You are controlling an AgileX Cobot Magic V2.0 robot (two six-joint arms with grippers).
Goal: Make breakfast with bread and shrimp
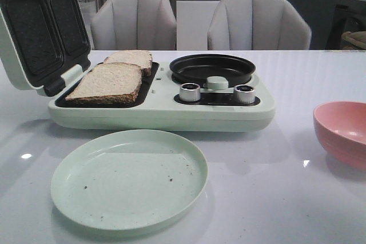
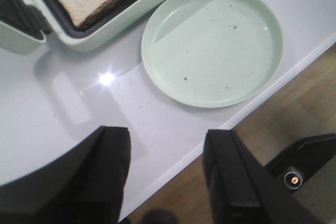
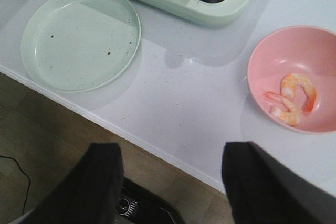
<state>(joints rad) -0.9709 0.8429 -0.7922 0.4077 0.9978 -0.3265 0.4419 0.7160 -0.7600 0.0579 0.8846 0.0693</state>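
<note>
White table point(image 1: 297, 198). Bread point(image 1: 108, 82) on open grill point(image 1: 160, 110); shrimp point(image 3: 292, 99) in bowl point(image 3: 273, 56). Left gripper point(image 2: 167, 177), right gripper point(image 3: 172, 182) part open, empty. Risk: small slick shrimp slipping from pinch.

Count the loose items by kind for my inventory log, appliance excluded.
Square pale bread slices with brown crusts: 2
Orange-pink curled shrimp: 2
Round pale green plate: 1
Salmon-pink round bowl: 1
Total: 6
</note>
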